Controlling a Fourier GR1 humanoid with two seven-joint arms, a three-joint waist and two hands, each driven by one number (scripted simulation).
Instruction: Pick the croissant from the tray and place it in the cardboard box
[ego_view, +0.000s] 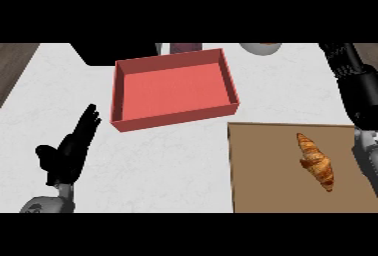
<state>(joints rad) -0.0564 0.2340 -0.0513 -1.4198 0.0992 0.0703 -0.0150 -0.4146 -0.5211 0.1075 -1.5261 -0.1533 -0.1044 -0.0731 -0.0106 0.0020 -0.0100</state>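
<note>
The left hand (66, 155) showed near the counter's (170, 170) front left corner, thumb out to the side and fingers (87, 122) straight and together, pointing toward the far edge, holding nothing and resting. At the front right corner lay the flat brown tray (266, 165), its near end cut off by the view's edge. The croissant (316, 161) lay on the tray's right half, lengthwise from near to far, closer to the tray's right edge than to its left, and no hand touched it. Along the counter's right edge the right hand (363, 97) stood raised past the tray's far right corner, its fingers stretched straight toward the far edge and apart from the croissant. Beyond the tray's far left corner, near the counter's middle, sat the red box (173, 117), open-topped with nothing inside, turned slightly askew. At the far edge stood a black object (118, 52), a small dark purple thing (184, 47) and a pale bowl (260, 48), each partly cut off.
</note>
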